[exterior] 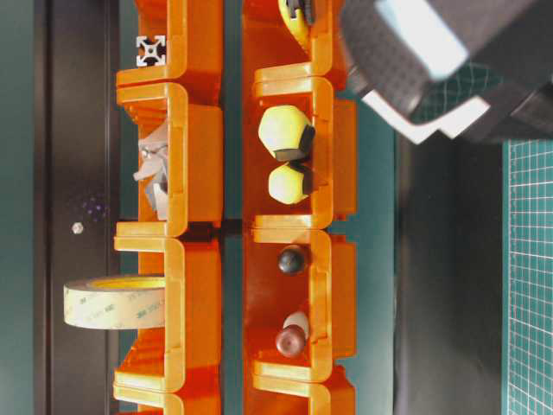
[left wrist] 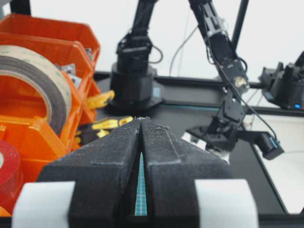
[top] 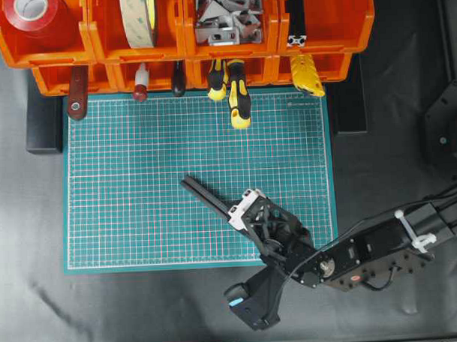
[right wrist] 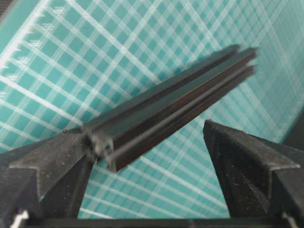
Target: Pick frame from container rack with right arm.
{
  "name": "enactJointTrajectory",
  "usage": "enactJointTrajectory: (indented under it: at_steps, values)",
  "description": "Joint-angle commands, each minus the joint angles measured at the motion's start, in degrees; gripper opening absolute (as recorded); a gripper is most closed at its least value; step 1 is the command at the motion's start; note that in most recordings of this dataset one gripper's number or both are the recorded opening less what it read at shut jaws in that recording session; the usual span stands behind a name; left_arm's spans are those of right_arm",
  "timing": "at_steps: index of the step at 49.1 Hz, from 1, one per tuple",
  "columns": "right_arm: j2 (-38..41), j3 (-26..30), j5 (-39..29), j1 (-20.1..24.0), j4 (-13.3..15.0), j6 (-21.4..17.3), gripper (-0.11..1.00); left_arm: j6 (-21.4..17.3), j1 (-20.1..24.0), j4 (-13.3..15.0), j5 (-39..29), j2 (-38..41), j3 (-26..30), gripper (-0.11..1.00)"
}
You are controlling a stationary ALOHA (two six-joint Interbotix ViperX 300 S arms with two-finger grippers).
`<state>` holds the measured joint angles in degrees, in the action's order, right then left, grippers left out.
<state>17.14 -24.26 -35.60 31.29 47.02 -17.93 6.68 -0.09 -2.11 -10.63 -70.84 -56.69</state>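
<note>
The frame (top: pixel 207 197) is a slim black slotted bar lying slantwise on the green mat (top: pixel 139 181), right of its middle. My right gripper (top: pixel 239 210) is open at the bar's near end. In the right wrist view the frame (right wrist: pixel 175 102) runs away from me. Its cut end rests against the left finger (right wrist: pixel 52 161), and the right finger (right wrist: pixel 247 161) stands well clear of it. The orange container rack (top: pixel 185 51) spans the far edge, with another black bar (top: pixel 296 18) in its top right bin. My left gripper (left wrist: pixel 141 120) is shut on nothing, beside the rack (left wrist: pixel 57 42).
Yellow-and-black screwdrivers (top: pixel 238 103) stick out of the lower bins over the mat's far edge. The upper bins hold a beige tape roll (top: pixel 139 16), a red tape roll (top: pixel 31 13) and metal brackets (top: pixel 227 17). The right arm (top: pixel 367 256) crosses the mat's near right corner.
</note>
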Motion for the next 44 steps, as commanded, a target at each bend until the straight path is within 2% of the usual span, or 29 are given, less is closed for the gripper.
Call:
enactJointTrajectory:
  at_steps: [1, 22, 27, 38, 44]
  values:
    - [-1.6, 0.4, 1.1, 1.0, -1.6, -1.3, 0.84, 0.2, 0.0, -0.1, 0.3, 0.4, 1.8, 0.00]
    - [-3.6, 0.3, -1.1, 2.8, -1.8, -7.5, 0.84, 0.4, -0.1, -0.1, -0.5, 0.3, 1.8, 0.00]
    - [-5.6, 0.3, -3.3, 3.0, -2.0, -9.2, 0.84, 0.4, -0.1, -0.1, -0.6, 0.2, 1.8, 0.00]
    - [-13.0, -0.6, -6.9, 2.5, -1.8, -16.3, 0.84, 0.2, 0.2, -0.1, -2.4, -0.3, 2.3, 0.00]
    - [-17.9, -1.6, -8.7, 2.3, -1.6, -18.5, 0.84, 0.3, 0.2, -0.1, -4.2, -1.1, 2.8, 0.00]
